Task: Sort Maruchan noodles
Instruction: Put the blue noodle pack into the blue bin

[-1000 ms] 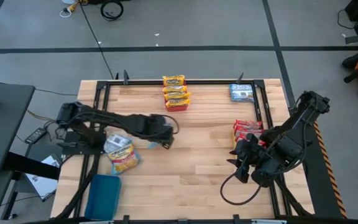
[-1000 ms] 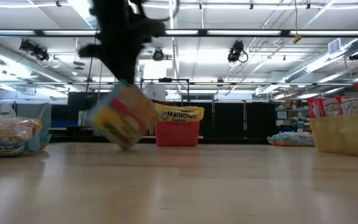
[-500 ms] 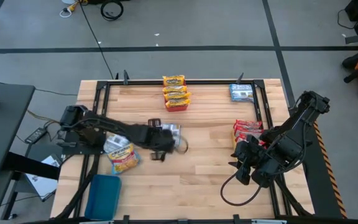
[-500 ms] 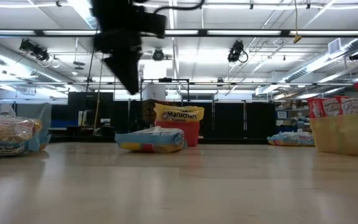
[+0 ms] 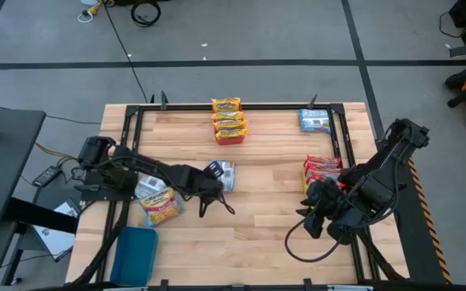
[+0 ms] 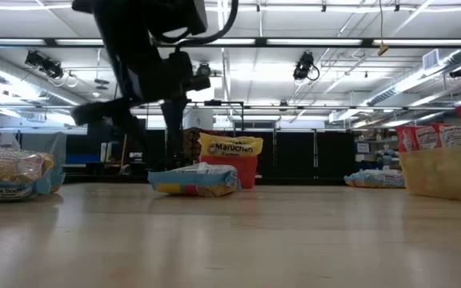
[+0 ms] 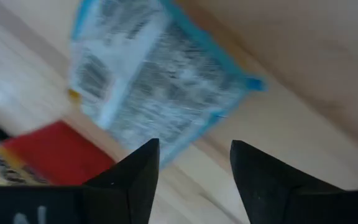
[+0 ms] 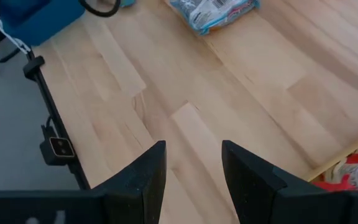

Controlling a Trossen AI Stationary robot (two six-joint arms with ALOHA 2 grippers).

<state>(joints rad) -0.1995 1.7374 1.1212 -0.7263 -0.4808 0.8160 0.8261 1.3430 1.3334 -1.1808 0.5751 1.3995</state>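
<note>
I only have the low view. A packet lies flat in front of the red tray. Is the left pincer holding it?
Observer: No. From above, the left pincer is open and apart from the noodle packet, which lies on the table.
Operator: What colour are its edges?
Observer: Blue, going by the left wrist view.
Operator: And the right pincer?
Observer: The right pincer is open and empty, over bare wood near the red-edged packets.
</note>
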